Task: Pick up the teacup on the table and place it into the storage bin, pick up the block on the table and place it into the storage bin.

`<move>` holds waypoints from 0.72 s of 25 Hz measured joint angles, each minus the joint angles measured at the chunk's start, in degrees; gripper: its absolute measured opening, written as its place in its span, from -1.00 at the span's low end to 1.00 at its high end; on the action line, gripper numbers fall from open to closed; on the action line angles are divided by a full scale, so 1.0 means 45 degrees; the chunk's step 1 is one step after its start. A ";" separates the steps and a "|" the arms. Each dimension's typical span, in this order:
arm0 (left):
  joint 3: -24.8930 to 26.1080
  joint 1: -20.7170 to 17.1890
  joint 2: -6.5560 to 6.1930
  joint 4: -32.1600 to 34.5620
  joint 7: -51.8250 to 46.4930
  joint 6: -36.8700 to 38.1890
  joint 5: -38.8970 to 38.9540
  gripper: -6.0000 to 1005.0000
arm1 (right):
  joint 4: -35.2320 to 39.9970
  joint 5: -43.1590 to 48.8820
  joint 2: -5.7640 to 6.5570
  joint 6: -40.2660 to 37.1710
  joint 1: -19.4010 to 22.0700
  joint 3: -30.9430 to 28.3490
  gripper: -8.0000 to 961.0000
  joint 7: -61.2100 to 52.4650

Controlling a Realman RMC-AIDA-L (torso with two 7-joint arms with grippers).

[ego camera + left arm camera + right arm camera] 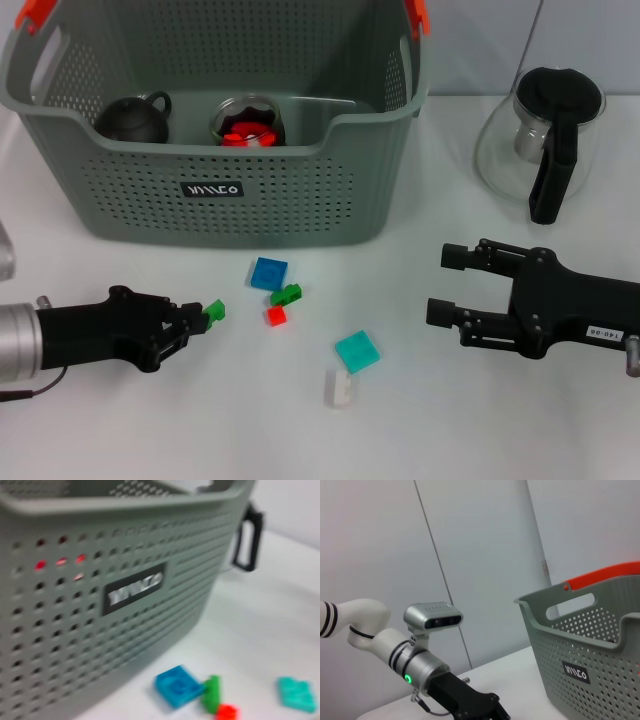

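Left claw [205, 318] clenched on small green block [215, 312]; right claw [447, 285] spread wide; perforated storage bin [230, 205].

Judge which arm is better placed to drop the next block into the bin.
Left. The left gripper is shut on a green block just in front of the storage bin. The right gripper is open and holds nothing, farther off to the side.

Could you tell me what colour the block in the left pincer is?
Green block; clearest in the head view.
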State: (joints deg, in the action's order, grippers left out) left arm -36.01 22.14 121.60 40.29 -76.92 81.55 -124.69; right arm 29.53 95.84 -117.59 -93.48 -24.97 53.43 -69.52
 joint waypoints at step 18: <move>0.4994 0.1980 -0.1632 0.0456 -0.4045 0.7080 0.2744 -0.77 | 0.0000 0.0011 -0.0046 -0.0006 -0.0060 0.0000 0.71 0.0003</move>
State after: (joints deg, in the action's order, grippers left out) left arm -13.53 31.05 114.26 42.34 -95.12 113.41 -112.34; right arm 29.53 95.89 -117.80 -93.50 -25.24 53.43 -69.51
